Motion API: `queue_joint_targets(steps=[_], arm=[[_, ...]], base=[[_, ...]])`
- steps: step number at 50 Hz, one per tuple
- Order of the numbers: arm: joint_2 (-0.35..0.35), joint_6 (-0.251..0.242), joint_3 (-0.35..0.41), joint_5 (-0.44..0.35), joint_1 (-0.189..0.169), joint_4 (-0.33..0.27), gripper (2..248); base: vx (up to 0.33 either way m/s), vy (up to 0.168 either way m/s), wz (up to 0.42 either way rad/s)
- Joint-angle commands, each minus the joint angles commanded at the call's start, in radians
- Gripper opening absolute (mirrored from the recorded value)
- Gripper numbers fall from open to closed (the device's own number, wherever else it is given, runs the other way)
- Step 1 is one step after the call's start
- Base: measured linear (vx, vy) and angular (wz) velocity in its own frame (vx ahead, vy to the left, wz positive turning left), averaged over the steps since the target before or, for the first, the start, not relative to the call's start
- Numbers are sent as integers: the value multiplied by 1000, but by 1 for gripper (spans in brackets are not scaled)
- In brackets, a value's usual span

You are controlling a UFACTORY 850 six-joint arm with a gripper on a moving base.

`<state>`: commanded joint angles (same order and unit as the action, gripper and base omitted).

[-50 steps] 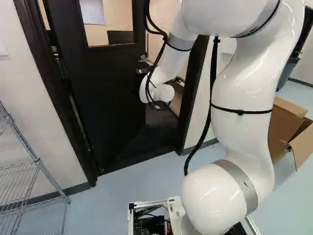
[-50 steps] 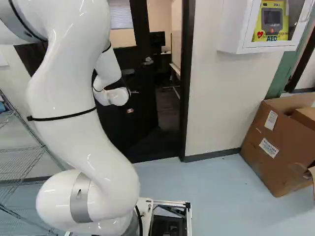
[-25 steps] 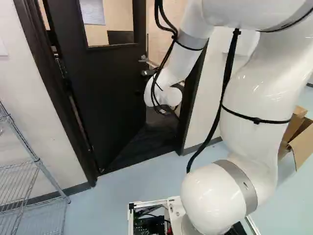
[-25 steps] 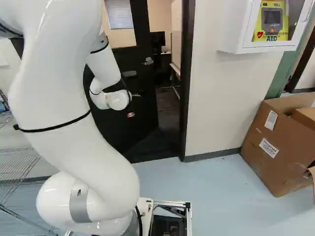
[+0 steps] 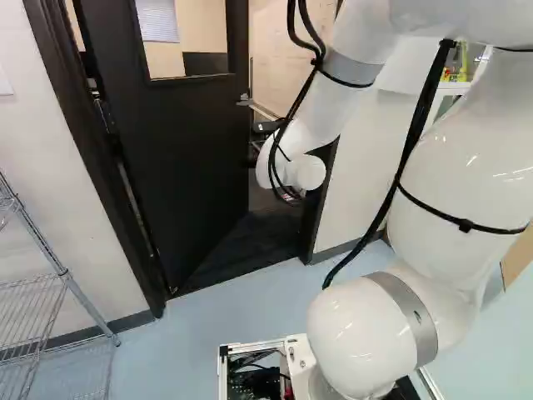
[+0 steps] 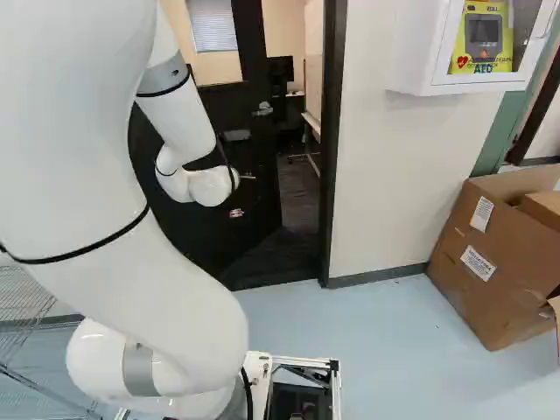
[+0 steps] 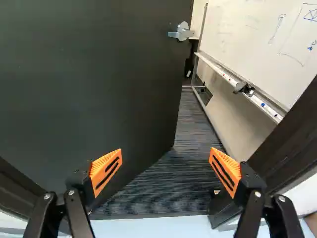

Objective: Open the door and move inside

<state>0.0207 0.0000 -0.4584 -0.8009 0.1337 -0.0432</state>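
The black door (image 5: 183,142) stands partly open, swung inward into the room beyond. Its silver lever handle (image 6: 262,108) shows near the free edge. In the right base view only an orange bit of my gripper (image 6: 236,213) shows past the white wrist, in front of the door. In the wrist view the gripper (image 7: 166,171) is open with nothing between its fingers. Ahead of it lie the door panel (image 7: 89,89) and, beside that, the gap with dark carpet (image 7: 173,168). The handle (image 7: 182,32) is farther ahead, out of the fingers' reach.
The dark door frame (image 6: 332,149) bounds the gap. Inside, a whiteboard (image 7: 267,39) with a tray stands along one side. A wire shelf (image 5: 50,292) is at the left. Cardboard boxes (image 6: 499,254) and a white wall cabinet (image 6: 416,52) are at the right.
The arm has drawn back from the door; its wrist has shifted to the right and a little down in the left base view. Base and door have not visibly moved.
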Motion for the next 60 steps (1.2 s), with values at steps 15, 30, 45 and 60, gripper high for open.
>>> queue_joint_targets(steps=[15,30,45,60], arm=[[-65,0,66,0,-41,0,247],[-115,0,114,0,-88,0,247],[-123,0,122,0,-105,0,247],[-123,0,122,0,-106,0,247]], base=[[0,0,0],[0,0,0],[0,0,0],[0,0,0]])
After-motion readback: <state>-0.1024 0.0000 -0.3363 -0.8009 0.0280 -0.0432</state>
